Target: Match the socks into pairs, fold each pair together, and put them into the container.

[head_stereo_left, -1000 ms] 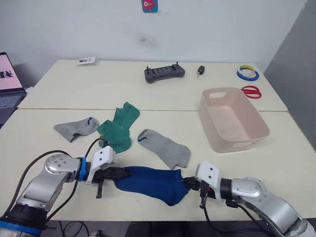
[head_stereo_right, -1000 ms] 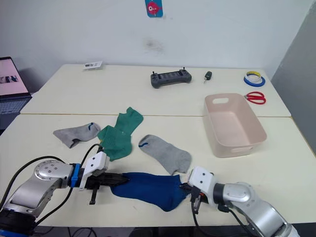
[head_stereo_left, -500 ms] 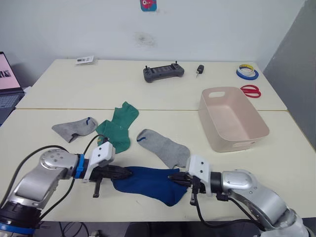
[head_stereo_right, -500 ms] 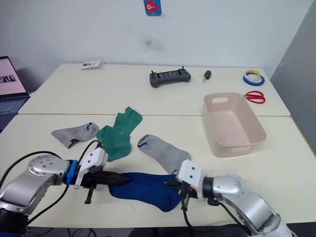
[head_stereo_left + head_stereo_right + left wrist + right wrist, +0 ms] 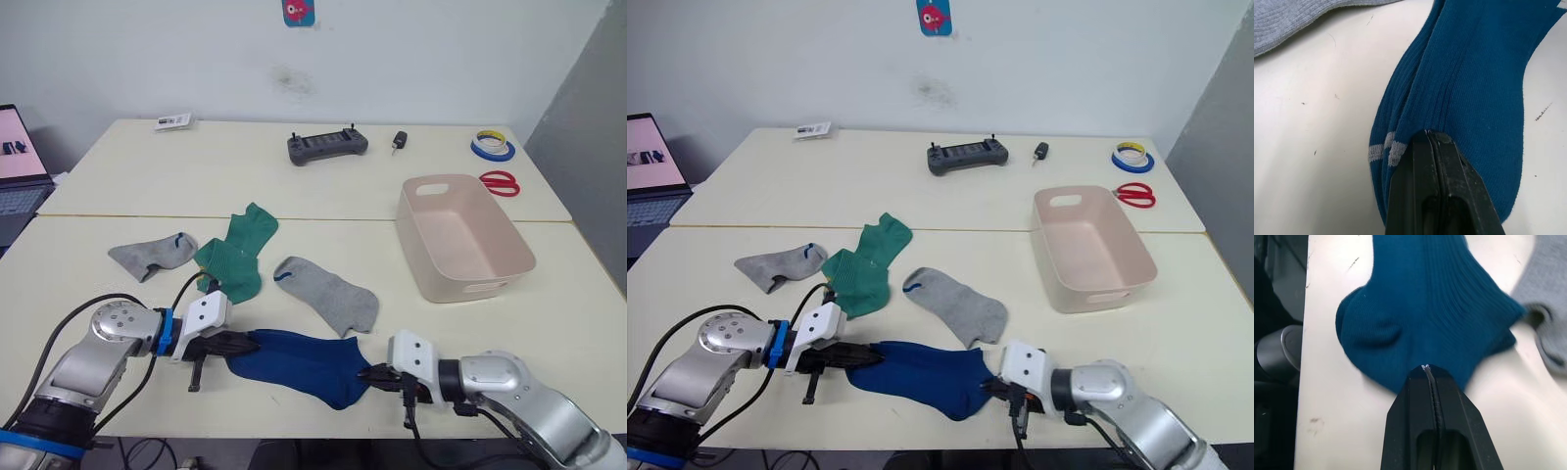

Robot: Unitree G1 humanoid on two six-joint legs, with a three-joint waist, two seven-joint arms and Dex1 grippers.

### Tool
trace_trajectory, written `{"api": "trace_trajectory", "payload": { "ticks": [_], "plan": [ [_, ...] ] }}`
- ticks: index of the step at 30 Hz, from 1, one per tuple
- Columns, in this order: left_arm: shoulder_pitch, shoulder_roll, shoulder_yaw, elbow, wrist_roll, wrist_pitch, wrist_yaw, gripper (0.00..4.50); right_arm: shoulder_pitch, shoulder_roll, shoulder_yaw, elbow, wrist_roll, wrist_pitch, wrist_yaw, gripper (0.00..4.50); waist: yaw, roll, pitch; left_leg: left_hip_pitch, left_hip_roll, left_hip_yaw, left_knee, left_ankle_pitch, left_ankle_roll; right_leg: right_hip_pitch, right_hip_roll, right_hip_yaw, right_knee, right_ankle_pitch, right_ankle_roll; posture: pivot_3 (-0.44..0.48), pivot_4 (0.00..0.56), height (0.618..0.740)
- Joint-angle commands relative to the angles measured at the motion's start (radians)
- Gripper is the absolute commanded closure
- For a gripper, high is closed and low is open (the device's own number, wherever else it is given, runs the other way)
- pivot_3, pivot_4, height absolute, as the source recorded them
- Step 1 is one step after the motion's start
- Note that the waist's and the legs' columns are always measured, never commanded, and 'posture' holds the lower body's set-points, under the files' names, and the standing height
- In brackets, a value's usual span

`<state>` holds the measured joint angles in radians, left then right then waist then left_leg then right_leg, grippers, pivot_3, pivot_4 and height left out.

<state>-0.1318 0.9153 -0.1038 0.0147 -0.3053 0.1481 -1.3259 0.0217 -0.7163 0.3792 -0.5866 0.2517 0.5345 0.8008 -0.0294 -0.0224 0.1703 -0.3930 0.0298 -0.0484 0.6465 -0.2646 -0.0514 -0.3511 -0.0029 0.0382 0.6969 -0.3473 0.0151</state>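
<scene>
1. Socks: dark blue pair (image 5: 304,364) stacked flat near the front edge of the counter (image 5: 294,176), toe end toward the left side, cuff end toward the right.
2. Left claw (image 5: 235,344): fingers pressed together, clamped on the toe end of the dark blue pair; grey toe stripes visible just beside the fingertips in the left wrist view.
3. Right claw (image 5: 369,373): fingers together at the cuff end of the dark blue pair; tips at the fabric edge in the right wrist view, actual pinch on cloth not confirmable.
4. Remaining socks, all unpaired and unfolded:
   - grey sock (image 5: 328,294) just behind the dark blue pair, mid-counter;
   - second grey sock (image 5: 150,255) toward the left edge;
   - green socks (image 5: 236,257) overlapping one another between the two grey ones.
5. Container (image 5: 462,236): near the right edge, upright, no sock inside.
6. Step in hand, as judged: fold of the matched dark blue pair, both ends addressed by the claws.
7. Next move, as judged: confirm right grip on the cuff end, lift it clear of the counter, carry it over toward the toe end held at the left, lay it down to halve the length. Avoid snagging the adjacent grey sock during the sweep.
8. Then: transfer of the folded pair to the container; grey and green pairs pending.
</scene>
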Motion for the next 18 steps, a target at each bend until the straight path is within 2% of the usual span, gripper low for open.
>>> {"api": "trace_trajectory", "payload": {
  "ticks": [1,7,10,18],
  "plan": [
    [0.023,-0.006,0.001,-0.007,0.004,0.034,0.008,4.5,0.028,0.015,-0.07,-0.086,0.061,0.018,-0.016,4.48,0.0,0.0,0.0,0.0,0.0,0.0,0.0,0.0,0.0,0.0,0.0,0.0,0.0,0.0,0.0,0.0,0.15,0.74],
    [0.025,0.03,0.053,-0.122,-0.081,0.107,-0.033,4.5,0.112,0.015,-0.23,-0.196,0.178,0.114,-0.058,4.48,0.0,0.0,0.0,-0.002,0.0,0.0,0.0,0.0,0.0,-0.001,0.0,-0.001,0.0,0.0,0.0,0.0,0.15,0.74],
    [0.026,0.04,0.061,-0.156,-0.1,0.138,-0.041,4.5,0.15,0.035,-0.287,-0.212,0.224,0.14,-0.086,3.94,0.0,-0.001,0.001,-0.003,0.0,-0.001,0.0,0.0,0.0,-0.001,0.0,-0.001,0.0,0.0,0.0,0.0,0.15,0.74],
    [0.029,0.022,0.03,-0.117,-0.049,0.088,-0.042,4.5,0.223,0.134,-0.204,-0.241,0.212,0.235,-0.242,1.14,-0.003,-0.001,0.001,-0.003,0.001,0.0,0.0,0.0,0.0,-0.002,0.001,0.0,0.0,0.0,0.0,0.0,0.15,0.74]
  ]
}}
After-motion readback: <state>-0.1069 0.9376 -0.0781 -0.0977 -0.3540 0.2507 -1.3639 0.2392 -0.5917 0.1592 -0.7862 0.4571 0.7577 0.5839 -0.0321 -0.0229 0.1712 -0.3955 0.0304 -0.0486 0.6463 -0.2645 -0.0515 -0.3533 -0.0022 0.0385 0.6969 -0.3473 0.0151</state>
